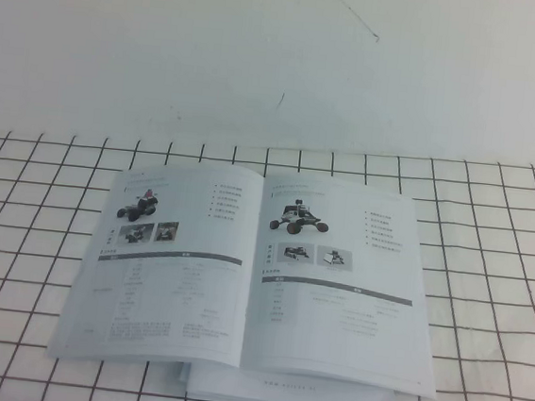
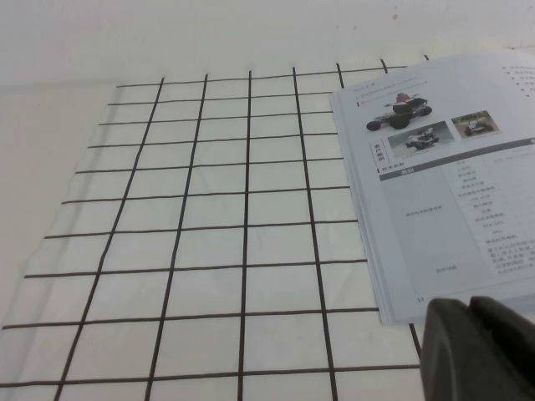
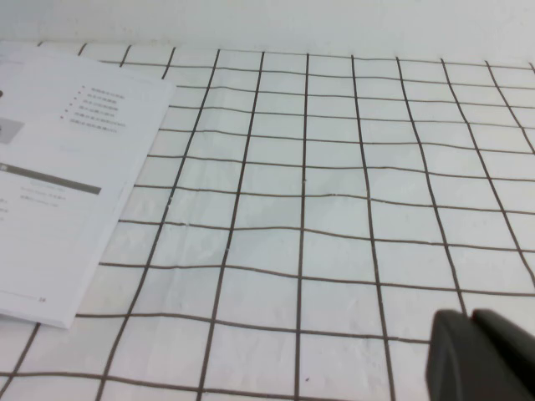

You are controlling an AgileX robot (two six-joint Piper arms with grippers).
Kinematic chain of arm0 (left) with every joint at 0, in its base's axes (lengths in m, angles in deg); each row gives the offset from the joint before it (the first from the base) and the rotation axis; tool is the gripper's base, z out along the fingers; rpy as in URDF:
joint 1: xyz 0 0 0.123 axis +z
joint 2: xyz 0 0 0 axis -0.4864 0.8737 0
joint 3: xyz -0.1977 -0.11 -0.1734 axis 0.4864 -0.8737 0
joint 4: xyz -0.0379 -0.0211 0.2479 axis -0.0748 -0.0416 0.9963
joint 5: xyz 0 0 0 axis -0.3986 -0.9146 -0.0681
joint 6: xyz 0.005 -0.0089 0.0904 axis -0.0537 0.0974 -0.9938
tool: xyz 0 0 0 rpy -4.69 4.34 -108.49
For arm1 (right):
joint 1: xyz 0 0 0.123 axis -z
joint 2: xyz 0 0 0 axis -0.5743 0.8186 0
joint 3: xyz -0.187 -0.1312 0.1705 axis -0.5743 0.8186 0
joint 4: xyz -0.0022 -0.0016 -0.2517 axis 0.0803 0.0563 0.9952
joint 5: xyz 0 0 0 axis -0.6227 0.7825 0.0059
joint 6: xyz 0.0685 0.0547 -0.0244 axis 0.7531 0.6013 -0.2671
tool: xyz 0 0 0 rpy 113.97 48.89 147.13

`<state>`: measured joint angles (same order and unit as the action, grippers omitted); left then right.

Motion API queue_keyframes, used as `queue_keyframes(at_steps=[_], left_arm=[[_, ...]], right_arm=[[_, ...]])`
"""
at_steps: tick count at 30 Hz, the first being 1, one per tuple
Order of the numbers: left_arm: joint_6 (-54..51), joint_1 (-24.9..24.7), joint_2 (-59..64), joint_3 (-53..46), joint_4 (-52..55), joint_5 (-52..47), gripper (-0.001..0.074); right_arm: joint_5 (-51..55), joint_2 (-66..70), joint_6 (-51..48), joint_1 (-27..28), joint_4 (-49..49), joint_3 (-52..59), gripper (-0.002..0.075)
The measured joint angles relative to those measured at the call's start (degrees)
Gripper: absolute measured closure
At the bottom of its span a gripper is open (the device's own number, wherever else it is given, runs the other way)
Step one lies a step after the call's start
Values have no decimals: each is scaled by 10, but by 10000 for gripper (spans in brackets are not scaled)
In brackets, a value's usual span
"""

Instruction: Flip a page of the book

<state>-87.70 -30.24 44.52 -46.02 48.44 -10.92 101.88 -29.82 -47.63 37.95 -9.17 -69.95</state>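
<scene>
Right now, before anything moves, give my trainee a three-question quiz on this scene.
1. True or false: the book lies closed on the grid mat.
2. Which side holds the page with the black rover: (a) the robot's left, (b) the robot's right?
3. Fill in: the left gripper, off the book's left side, and the right gripper, off its right side, are both missing from the ____ view.
Key: 1 false, it lies open. 2 b. 3 high.

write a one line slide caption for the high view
Open book lying flat on the gridded table, rover page unturned, neither gripper in this view.
</scene>
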Motion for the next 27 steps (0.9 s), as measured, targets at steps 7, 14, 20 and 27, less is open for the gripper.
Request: queue_keyframes(at_steps=[7, 14, 20, 27], left_arm=[[0, 0, 0, 0, 0, 0, 738], [0, 18, 0, 0, 0, 0, 738], [0, 18, 0, 0, 0, 0, 738], [0, 18, 0, 0, 0, 0, 738]], right_arm=[[0, 0, 0, 0, 0, 0, 728], [0, 0, 0, 0, 0, 0, 728], [0, 0, 0, 0, 0, 0, 728], [0, 0, 0, 0, 0, 0, 728]])
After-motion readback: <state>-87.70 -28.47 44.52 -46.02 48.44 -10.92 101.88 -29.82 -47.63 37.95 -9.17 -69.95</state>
